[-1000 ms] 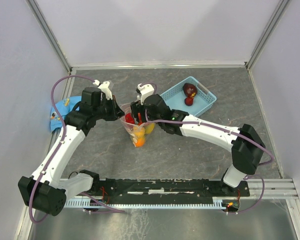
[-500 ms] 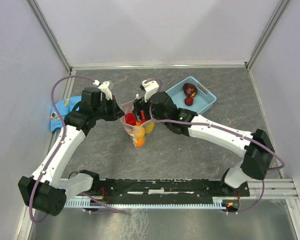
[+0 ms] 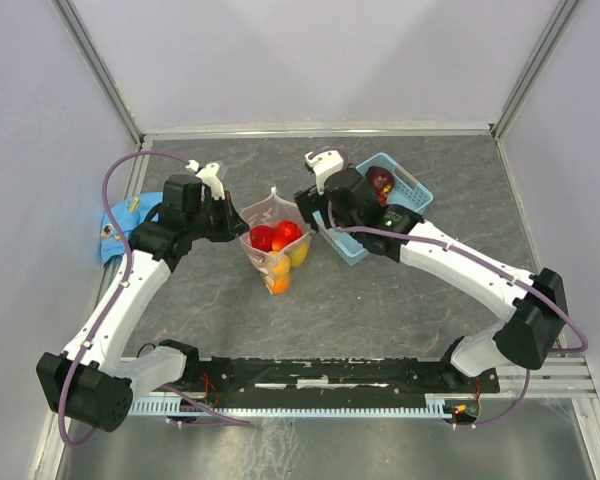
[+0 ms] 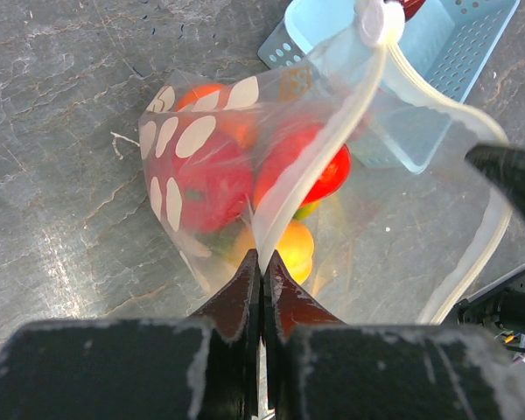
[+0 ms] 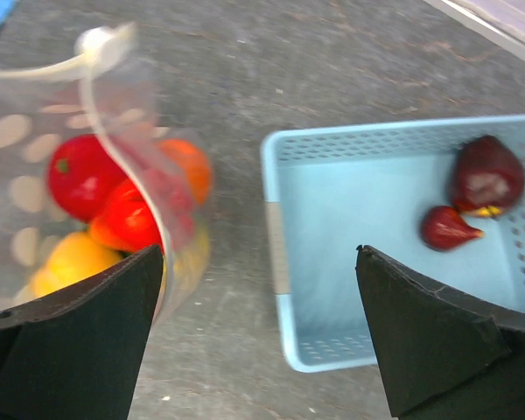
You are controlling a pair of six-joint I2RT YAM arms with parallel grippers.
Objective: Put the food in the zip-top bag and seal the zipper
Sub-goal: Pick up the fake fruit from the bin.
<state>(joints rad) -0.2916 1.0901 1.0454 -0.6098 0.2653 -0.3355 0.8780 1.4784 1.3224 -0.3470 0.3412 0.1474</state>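
Right fingers (image 5: 79, 350), apart, have withdrawn toward the basket (image 5: 276, 254); left fingers (image 4: 236, 302) pinch the zip-top bag (image 4: 201, 175), whose rim might slip, spilling food (image 4: 319, 171).

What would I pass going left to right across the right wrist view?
zip-top bag holding red, orange and yellow food → blue basket → small maroon fruit → larger maroon fruit
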